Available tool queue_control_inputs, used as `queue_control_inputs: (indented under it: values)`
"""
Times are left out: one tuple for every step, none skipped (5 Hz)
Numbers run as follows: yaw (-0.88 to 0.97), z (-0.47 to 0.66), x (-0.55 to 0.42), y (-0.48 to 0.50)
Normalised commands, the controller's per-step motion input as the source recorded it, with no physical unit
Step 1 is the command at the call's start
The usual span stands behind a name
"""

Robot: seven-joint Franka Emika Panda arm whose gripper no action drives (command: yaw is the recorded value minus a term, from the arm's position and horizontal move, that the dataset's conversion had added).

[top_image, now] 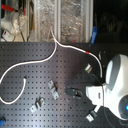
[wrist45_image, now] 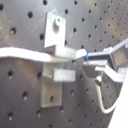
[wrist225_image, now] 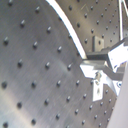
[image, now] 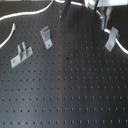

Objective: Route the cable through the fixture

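- The cable is judged light, limp and smooth. It should bend under its own weight and slide if pinched loosely, so a firm pinch close to the working end is advised, with only a short free length left to steer.
- In the first wrist view the cable is laid across the fixture at mid-height and is met by the gripper just beside the bracket. The fingers appear closed on it.
- In the second exterior view the cable's red band is seen near the arm, and the rest is trailed in a wide loop toward the second exterior view's left.
- The fixture is judged thin, stiff and light. Its base is seen lying flat on the perforated board, so a sideways tug from the cable could tip or shift it unless it is fastened, which cannot be told.
- Whether the cable is already seated in the fixture or merely laid across its face cannot be made out, because the crossing is blurred.
- The exact contact between the pads and the cord is hidden by the finger bodies, and in the first exterior view the gripper is cut off at the upper edge.
- A flat plate with two prongs and a step-bent bracket are set well apart from the fixture.
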Motion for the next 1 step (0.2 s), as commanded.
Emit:
queue_control_inputs:
  values:
    - [0.0, -0.06, 0.014, 0.051]
